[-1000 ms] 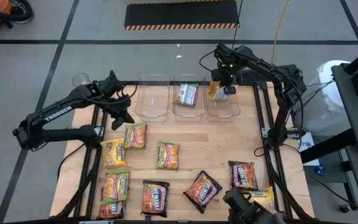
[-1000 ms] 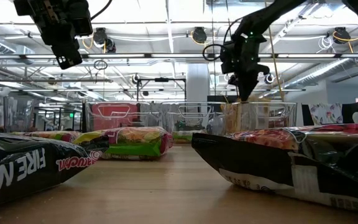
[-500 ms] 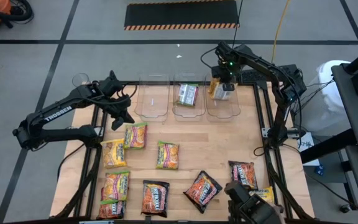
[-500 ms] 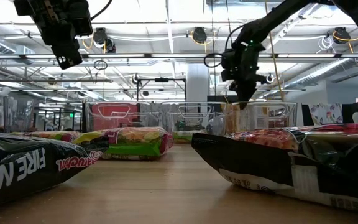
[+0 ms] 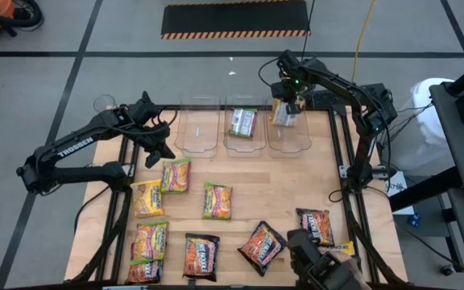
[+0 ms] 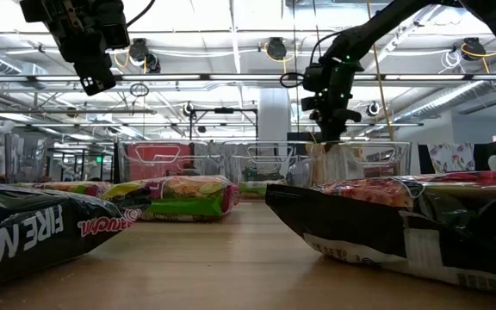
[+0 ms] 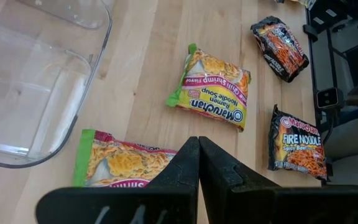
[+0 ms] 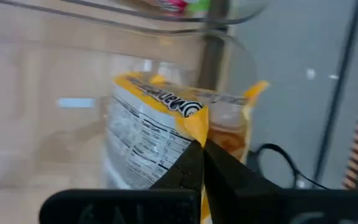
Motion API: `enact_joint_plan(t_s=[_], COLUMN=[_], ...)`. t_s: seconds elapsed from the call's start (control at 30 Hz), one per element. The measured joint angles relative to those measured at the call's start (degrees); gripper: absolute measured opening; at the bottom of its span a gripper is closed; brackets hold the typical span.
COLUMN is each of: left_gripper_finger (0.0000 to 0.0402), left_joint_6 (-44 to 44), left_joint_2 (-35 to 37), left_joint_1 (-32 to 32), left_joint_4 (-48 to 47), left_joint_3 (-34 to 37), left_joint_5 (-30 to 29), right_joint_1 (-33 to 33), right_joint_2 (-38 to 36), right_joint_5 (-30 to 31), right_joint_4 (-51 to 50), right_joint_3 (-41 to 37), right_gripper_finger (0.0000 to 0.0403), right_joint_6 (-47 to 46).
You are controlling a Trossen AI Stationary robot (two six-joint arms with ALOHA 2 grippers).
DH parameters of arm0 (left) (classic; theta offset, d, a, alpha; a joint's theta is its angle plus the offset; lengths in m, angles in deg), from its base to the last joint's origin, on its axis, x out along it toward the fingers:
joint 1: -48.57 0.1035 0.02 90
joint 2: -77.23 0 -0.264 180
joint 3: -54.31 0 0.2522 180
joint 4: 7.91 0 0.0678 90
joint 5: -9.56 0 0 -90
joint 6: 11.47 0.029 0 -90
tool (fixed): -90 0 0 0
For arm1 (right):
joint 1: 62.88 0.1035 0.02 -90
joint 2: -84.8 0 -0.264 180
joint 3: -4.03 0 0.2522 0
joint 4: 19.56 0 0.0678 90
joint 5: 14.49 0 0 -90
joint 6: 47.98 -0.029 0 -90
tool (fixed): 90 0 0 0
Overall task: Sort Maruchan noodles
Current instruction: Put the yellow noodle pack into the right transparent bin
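Right end effector (image 5: 287,103) pinched a yellow Maruchan packet (image 8: 166,134) over the desk's one-o'clock bin (image 5: 289,143) — left end effector (image 7: 198,144) pressed together, empty.

Left gripper (image 7: 198,163) fingers pressed together, empty. Below: wooden table (image 7: 142,68), clear bin (image 7: 36,93), two green-edged packets (image 7: 211,94) (image 7: 126,168), two dark Fire Noodle packets (image 7: 298,145) (image 7: 279,39).

The right arm is extended over the table's (image 5: 321,185) far edge, with the right gripper (image 5: 287,103) held above that edge, fingers pressed together on the corner of a yellow packet (image 8: 166,134). The left arm is bent over the table's left far corner, with the left gripper (image 5: 158,151) raised and fingers closed, empty.
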Motion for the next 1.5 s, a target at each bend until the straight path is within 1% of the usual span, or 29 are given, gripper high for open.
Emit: enact_joint_plan(t_s=[0.13,0.37,0.5,0.57,0.7,0.97,1.13,1.27,1.37,1.5], left_gripper_finger=[0.0008,0.0008,0.0008,0.0008,0.0008,0.0008,0.0008,0.0008,0.0008,0.0008], left_joint_6=[-0.2,-0.65,-0.52,-0.48,-0.44,-0.63,-0.63,-0.61,-0.59,-0.59], left_joint_2=[0.01,0.01,0.0,0.01,0.0,0.01,0.0,-0.01,0.01,0.0], left_joint_1=[-0.01,0.01,0.01,0.01,0.01,0.01,0.01,0.01,0.01,0.01], left_joint_4=[-0.01,-0.01,-0.01,-0.01,-0.01,-0.03,-0.03,-0.03,-0.03,-0.03], left_joint_3=[0.0,0.0,0.0,0.0,0.0,0.0,0.0,0.0,0.0,0.0], left_joint_5=[-0.01,-0.02,-0.02,-0.02,-0.02,-0.02,-0.02,-0.02,-0.02,-0.02], right_joint_1=[1.11,2.14,2.14,2.14,2.14,2.17,2.2,2.78,3.26,4.02], right_joint_2=[0.0,0.0,0.0,0.0,0.0,0.0,-0.27,-2.23,-4.38,-7.87], right_joint_5=[4.58,4.63,4.9,5.97,7.85,7.79,7.81,7.83,7.8,7.83], right_joint_4=[2.83,2.92,3.08,3.37,3.36,3.18,3.22,5.43,8.33,9.72], right_joint_3=[-0.02,-0.02,-0.02,-0.02,-0.02,-0.02,-0.04,-0.07,-0.07,-0.07], right_gripper_finger=[0.0,0.0,0.0,0.0001,0.0014,0.0055,0.0073,0.0079,0.0079,0.008], right_joint_6=[0.41,3.2,1.22,-0.31,-1.97,-2.97,-2.66,-0.94,-1.49,-1.64])
